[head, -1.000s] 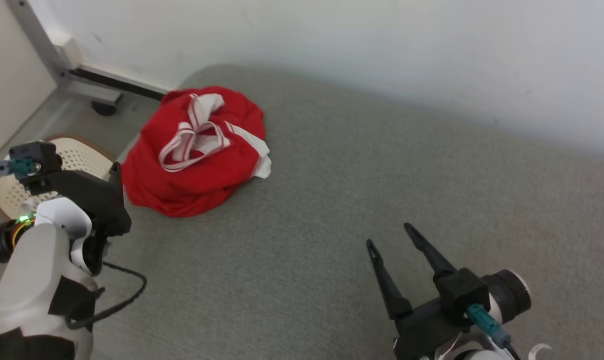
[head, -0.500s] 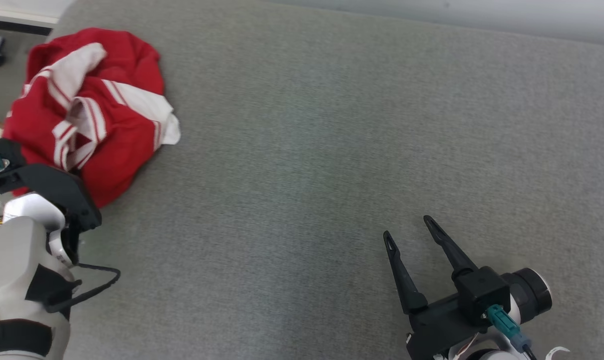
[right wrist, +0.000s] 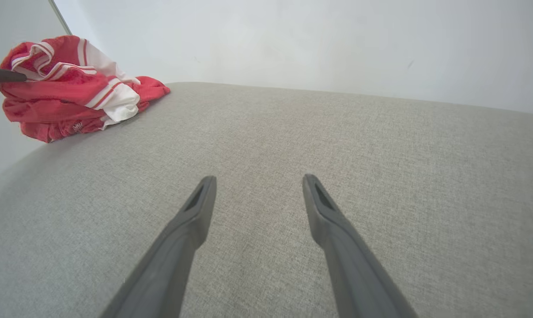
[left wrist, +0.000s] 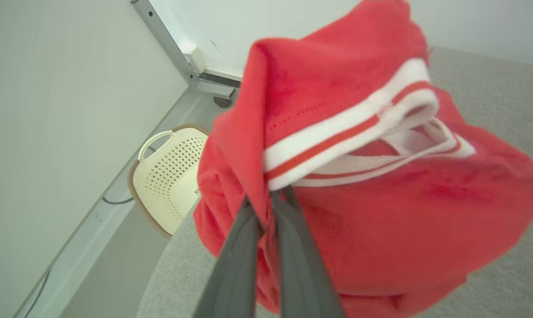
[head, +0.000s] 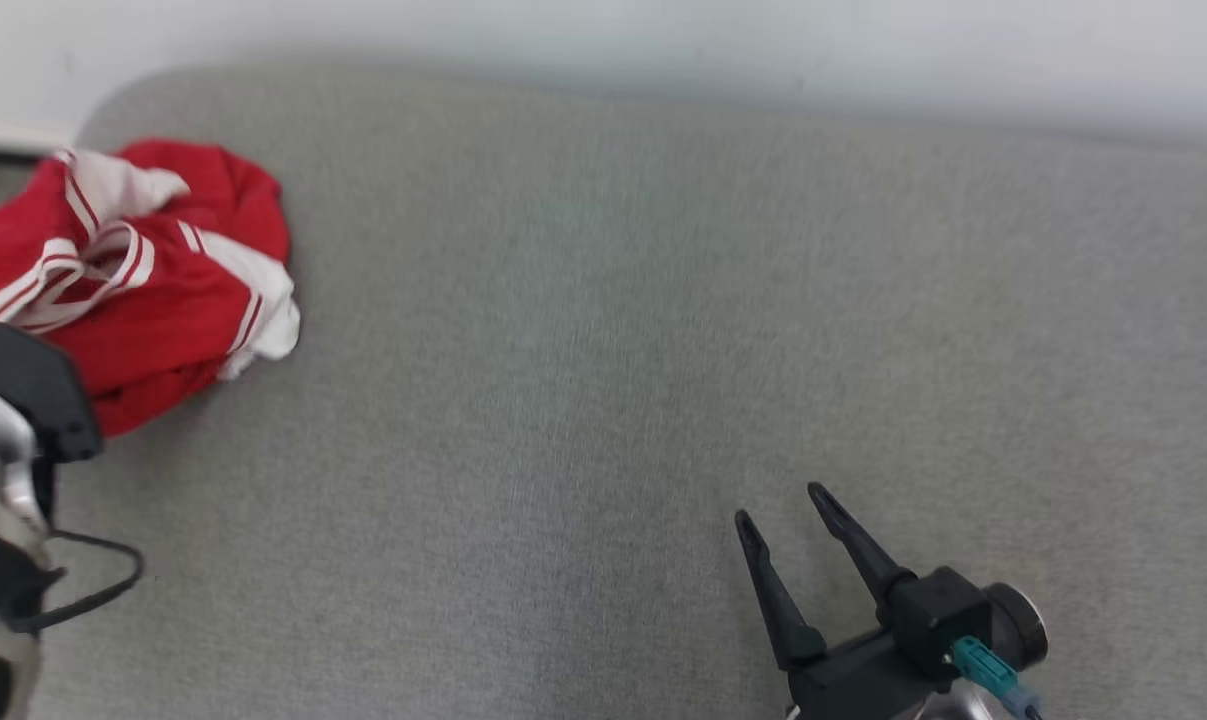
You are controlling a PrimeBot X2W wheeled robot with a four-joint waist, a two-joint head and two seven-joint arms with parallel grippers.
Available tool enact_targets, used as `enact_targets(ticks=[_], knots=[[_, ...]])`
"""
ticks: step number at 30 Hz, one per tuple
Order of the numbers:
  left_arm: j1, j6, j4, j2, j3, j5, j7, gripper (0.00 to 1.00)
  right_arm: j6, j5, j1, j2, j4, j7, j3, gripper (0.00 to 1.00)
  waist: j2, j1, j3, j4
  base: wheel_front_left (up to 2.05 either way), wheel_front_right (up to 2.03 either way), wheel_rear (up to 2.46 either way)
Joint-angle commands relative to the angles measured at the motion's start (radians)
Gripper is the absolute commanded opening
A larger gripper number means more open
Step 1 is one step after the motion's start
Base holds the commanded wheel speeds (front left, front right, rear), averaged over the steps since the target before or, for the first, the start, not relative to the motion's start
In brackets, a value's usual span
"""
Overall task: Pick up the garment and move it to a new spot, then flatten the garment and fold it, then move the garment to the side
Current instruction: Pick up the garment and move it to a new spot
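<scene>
The garment [head: 133,290] is a crumpled red top with white, red-striped trim, lying at the far left end of the grey padded surface [head: 663,300]. In the left wrist view my left gripper [left wrist: 268,198] is shut, pinching a fold of the red garment [left wrist: 381,198] just under a white band. Its dark wrist [head: 23,385] sits at the garment's near edge in the head view. The right wrist view has the garment [right wrist: 67,101] bunched up, with a left finger [right wrist: 1,75] reaching into it. My right gripper [head: 781,506] [right wrist: 258,179] is open over bare cloth, far right of the garment.
A cream perforated basket [left wrist: 173,176] stands on the floor beyond the surface's left end, beside a grey metal frame leg [left wrist: 169,44]. A pale wall [head: 663,40] runs along the far edge of the surface.
My left gripper has gone from open to shut on the garment's fold. The head camera has swung, shifting the whole picture. The right gripper stays open.
</scene>
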Motion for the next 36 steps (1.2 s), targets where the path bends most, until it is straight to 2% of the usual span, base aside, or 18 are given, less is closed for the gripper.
enact_targets(ticks=[1, 5, 7, 12, 15, 20, 21, 27, 32, 36], knots=[[-0.011, -0.004, -0.009, 0.031, -0.010, 0.017, -0.004, 0.00, 0.003, 0.022, 0.016, -0.001, 0.020, -0.017, 0.004, 1.00, -0.0002, 0.0001, -0.164, -0.013, 0.00, 0.00, 0.00], [-0.040, -0.007, -0.050, 0.057, -0.021, 0.027, -0.027, 0.00, 0.003, 0.057, 0.041, -0.001, 0.072, -0.047, -0.015, 1.00, -0.0002, 0.0001, -0.276, -0.049, 0.00, 0.00, 0.00], [-0.055, -0.011, -0.080, 0.052, -0.027, 0.026, -0.045, 0.00, 0.003, 0.067, 0.035, -0.001, 0.076, -0.059, -0.033, 1.00, -0.0002, 0.0001, -0.309, -0.075, 0.00, 0.00, 0.00], [-0.101, -0.052, -0.186, -0.006, -0.062, 0.023, -0.083, 0.00, 0.003, 0.048, 0.052, -0.001, 0.097, -0.071, -0.095, 1.00, -0.0002, 0.0001, -0.371, -0.145, 0.00, 0.00, 0.00], [-0.109, -0.066, -0.232, -0.073, -0.077, 0.003, -0.080, 0.00, 0.003, 0.040, 0.070, -0.001, 0.094, -0.068, -0.118, 1.00, -0.0002, 0.0001, -0.383, -0.188, 0.00, 0.00, 0.00], [-0.103, -0.091, -0.327, -0.158, -0.085, -0.036, -0.074, 0.00, 0.003, 0.028, 0.073, -0.001, 0.067, -0.051, -0.120, 1.00, -0.0002, 0.0001, -0.374, -0.289, 0.00, 0.00, 0.00], [-0.103, -0.091, -0.327, -0.158, -0.085, -0.036, -0.074, 0.00, 0.003, 0.028, 0.073, -0.001, 0.067, -0.051, -0.120, 1.00, -0.0002, 0.0001, -0.374, -0.289, 0.00, 0.00, 0.00], [-0.024, -0.109, -0.469, -0.251, -0.124, -0.073, -0.071, 0.00, 0.002, 0.010, 0.075, -0.001, 0.030, -0.027, -0.134, 1.00, -0.0002, 0.0001, -0.325, -0.400, 0.00, 0.00, 0.00], [0.090, -0.096, -0.558, -0.287, -0.190, -0.063, -0.063, 0.00, 0.002, 0.009, 0.078, -0.001, 0.003, -0.016, -0.133, 1.00, -0.0002, 0.0001, -0.275, -0.472, 0.00, 0.00, 0.00], [0.192, -0.081, -0.573, -0.302, -0.240, -0.082, -0.080, 0.00, 0.002, 0.020, 0.077, -0.001, -0.001, -0.015, -0.126, 1.00, -0.0002, 0.0001, -0.240, -0.498, 0.00, 0.00, 0.00]])
